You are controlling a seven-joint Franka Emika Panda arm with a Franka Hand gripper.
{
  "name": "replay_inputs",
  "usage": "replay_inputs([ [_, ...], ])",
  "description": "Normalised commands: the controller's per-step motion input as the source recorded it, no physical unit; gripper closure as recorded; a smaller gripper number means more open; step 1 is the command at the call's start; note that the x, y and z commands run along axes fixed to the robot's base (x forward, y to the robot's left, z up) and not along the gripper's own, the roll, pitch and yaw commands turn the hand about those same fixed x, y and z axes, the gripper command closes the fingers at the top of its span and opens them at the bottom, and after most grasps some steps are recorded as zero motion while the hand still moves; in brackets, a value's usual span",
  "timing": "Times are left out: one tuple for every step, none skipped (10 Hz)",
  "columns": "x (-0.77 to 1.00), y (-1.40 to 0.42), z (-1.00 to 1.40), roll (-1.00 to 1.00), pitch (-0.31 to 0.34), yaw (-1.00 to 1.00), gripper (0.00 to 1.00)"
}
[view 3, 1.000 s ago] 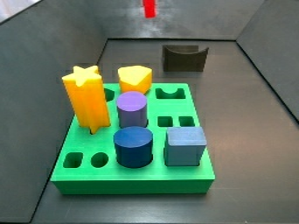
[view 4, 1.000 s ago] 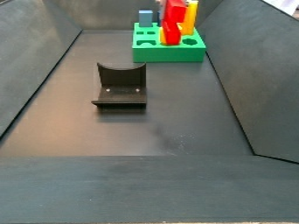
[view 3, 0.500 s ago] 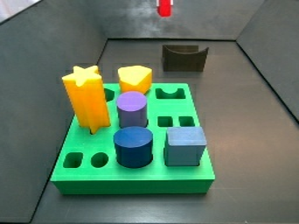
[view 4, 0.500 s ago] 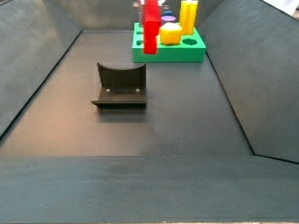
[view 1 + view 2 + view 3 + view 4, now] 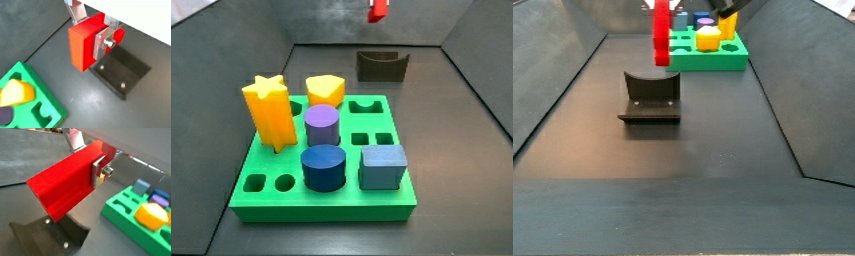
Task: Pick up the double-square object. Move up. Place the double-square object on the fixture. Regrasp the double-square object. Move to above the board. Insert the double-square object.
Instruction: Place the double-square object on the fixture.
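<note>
One red piece, the double-square object [image 5: 85, 44], is up in the air, clamped in the jaws of the gripper [image 5: 100, 36]. In both wrist views the silver fingers [image 5: 99, 167] press on its upper end, and most of the flat red slab hangs free below them. It looks like hard, smooth plastic, so I think it is light and stiff and will not bend, but it could slip or swing if the hold is loose. Because it is long, a better place to hold it may be closer to its middle, on the two flat faces.

Below it on the dark floor sits the fixture [image 5: 649, 98], a black bracket with a curved dip on top. In a side view the red piece hangs just above and behind it. Nothing lies between them, so the way down looks open to me.

Well apart stands the green board [image 5: 325, 160] with a yellow star [image 5: 267, 112], a purple cylinder [image 5: 322, 126], a blue cylinder [image 5: 323, 168] and a blue-grey cube [image 5: 382, 166]. These tall pegs could get bumped later on
</note>
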Motion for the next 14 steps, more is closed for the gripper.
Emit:
replay_inputs([
  [0.34,0.05,-0.01,-0.76,0.082,-0.17,1.00],
  [0.23,0.04,-0.01,-0.58,0.057,-0.15,1.00],
  [0.12,0.04,-0.01,-0.40,0.039,-0.14,1.00],
  [0.04,0.03,0.01,-0.26,0.004,-0.12,1.00],
  [0.11,0.13,-1.00,-1.00,0.136,-0.03,1.00],
  [0.12,0.13,-1.00,-1.00,0.132,-0.04,1.00],
  [0.12,0.14,-1.00,-1.00,0.156,-0.06,1.00],
  [0.14,0.13,-1.00,-0.82,0.175,-0.09,1.00],
  [0.15,0.13,-1.00,-0.59,0.152,-0.13,1.00],
  [0.16,0.14,-1.00,-0.41,0.124,-0.15,1.00],
  [0.16,0.13,-1.00,-0.26,0.093,-0.16,1.00],
  [0.17,0.12,-0.97,-0.18,0.057,-0.16,1.00],
  [0.12,0.10,-0.67,-0.14,0.026,-0.16,1.00],
  [0.09,0.08,-0.62,-0.08,0.006,-0.15,1.00],
])
